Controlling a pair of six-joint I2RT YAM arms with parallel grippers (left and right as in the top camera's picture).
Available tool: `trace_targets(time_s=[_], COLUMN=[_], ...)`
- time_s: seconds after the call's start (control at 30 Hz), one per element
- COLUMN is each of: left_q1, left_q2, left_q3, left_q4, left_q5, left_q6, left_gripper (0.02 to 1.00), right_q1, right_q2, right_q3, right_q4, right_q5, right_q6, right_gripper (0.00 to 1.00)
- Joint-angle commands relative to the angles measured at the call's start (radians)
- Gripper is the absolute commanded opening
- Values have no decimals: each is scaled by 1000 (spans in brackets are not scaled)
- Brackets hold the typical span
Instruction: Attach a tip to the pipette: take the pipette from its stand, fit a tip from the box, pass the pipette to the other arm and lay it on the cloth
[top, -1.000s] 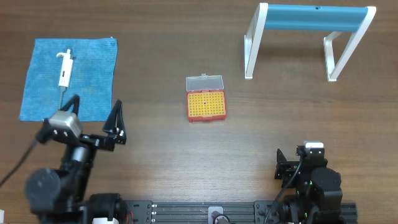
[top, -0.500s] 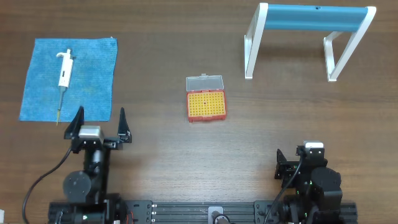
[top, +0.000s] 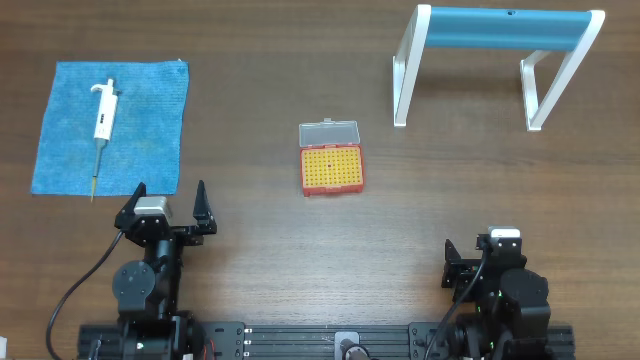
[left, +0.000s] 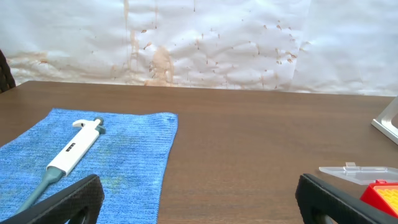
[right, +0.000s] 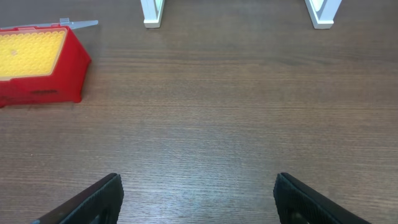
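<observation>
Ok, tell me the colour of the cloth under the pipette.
Blue woven cloth; clearest in the top view.

Hidden and cropped
The pipette (left: 73, 152) ends behind one left pincer (left: 199, 190) finger; the tip box (left: 380, 190) is cropped beside the other.

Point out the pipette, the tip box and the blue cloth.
pipette (top: 103, 117), top view, on its white body.
tip box (top: 332, 170), top view, on the yellow tip rack.
blue cloth (top: 150, 120), top view, on a bare patch beside the pipette.
</observation>
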Motion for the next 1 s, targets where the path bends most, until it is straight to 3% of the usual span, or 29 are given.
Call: trace_targets(time_s=[0.03, 0.57, 0.67, 0.77, 0.8, 0.87, 1.0], left_q1=[-2, -2, -2, -2, -2, -2, -2], left_q2=[-10, -10, -10, -10, -10, -10, -10], left_q3=[-1, -1, -1, -1, -1, -1, -1], left_q4=[-9, -9, -9, -9, -9, -9, -9], left_q5=[-16, -15, -16, -16, -16, -16, -15], left_q6=[-12, -12, -12, -12, -12, -13, -12], left_gripper=[996, 998, 998, 996, 996, 996, 998], right_q1=[7, 6, 2, 0, 0, 0, 1], right_q2=[-2, -2, -2, -2, -2, -2, -3], right_q3=[-1, -2, -48, -192, -302, -393, -412], right_q4=[4, 16, 248, 721, 1007, 1227, 1254], right_q5=[12, 12, 24, 66, 65, 58, 42], right_q6=[-18, -17, -30, -34, -39, -36, -37], right_gripper=[787, 787, 787, 790, 787, 787, 787])
